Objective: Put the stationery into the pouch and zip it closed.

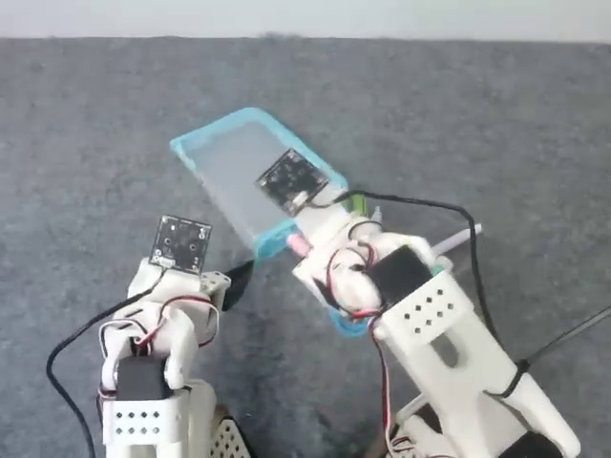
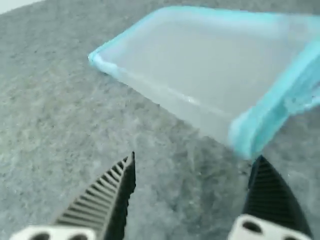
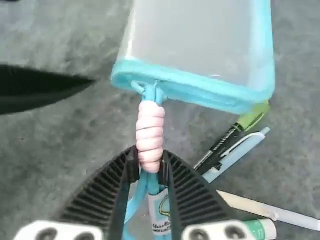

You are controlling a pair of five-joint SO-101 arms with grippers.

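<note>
On a grey mat [image 1: 95,114], the left gripper [image 2: 195,167] hangs wide open and empty, just near of the pouch's corner. The clear, blue-edged pouch [image 1: 239,162] lies centre. The right gripper [image 3: 149,162] is clamped on its pink zipper pull [image 3: 150,131]. Pens [image 3: 235,145] lie right, beside the pouch.

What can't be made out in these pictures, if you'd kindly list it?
High view: the right arm covers the near end of the pouch and most of the pens.
Right wrist view: the frame edge cuts off the green-labelled tube; the zip's state is unclear beyond the right tool, shut on the pink zip pull.
Left wrist view: the frosted wall blurs any contents beyond the open left tool.
</note>
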